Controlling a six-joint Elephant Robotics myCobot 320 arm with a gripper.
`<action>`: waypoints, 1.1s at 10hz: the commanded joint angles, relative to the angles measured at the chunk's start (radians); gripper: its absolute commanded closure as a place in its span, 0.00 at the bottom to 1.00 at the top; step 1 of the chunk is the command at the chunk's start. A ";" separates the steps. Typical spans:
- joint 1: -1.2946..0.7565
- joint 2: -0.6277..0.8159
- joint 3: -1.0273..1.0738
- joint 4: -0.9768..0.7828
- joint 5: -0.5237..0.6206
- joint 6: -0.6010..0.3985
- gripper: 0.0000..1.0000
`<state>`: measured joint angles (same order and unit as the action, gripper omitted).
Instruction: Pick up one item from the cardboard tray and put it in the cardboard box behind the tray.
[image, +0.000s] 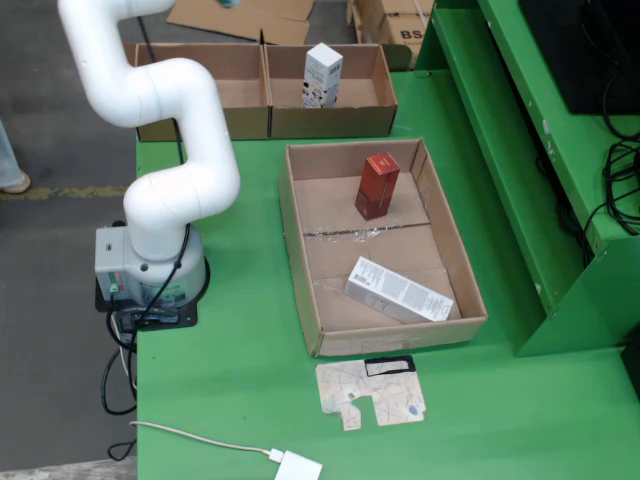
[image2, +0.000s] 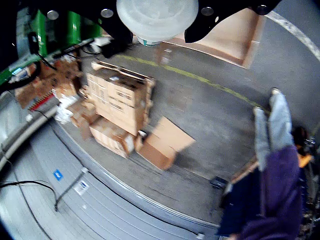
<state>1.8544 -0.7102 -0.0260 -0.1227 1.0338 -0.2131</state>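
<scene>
The open cardboard tray (image: 300, 235) lies on the green table. In it a red box (image: 377, 185) stands upright at the back and a white box (image: 398, 290) lies flat at the front. Behind the tray stand two cardboard boxes side by side. The right one (image: 372, 108) holds an upright white carton (image: 322, 75); the left one (image: 235, 95) shows nothing inside. The white arm (image: 150, 90) rises out of the top of the fixed view. In the gripper-mounted view only a white round tool part (image2: 157, 17) shows at the top edge, pointing away over the floor with nothing on it.
A flat cardboard scrap (image: 372, 392) and a white adapter with cable (image: 298, 466) lie near the table's front. A green shelf frame (image: 560, 150) borders the right side. The arm base (image: 150, 265) sits at the table's left edge. Stacked cartons (image2: 117, 107) and a person (image2: 277, 165) are on the floor.
</scene>
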 joint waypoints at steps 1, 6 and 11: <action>0.093 0.255 0.026 -0.232 0.044 0.268 1.00; 0.037 0.270 0.026 -0.400 0.187 0.323 1.00; -0.010 0.241 0.026 -0.418 0.255 0.317 1.00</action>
<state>1.8544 -0.4831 -0.0215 -0.5475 1.2807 0.1042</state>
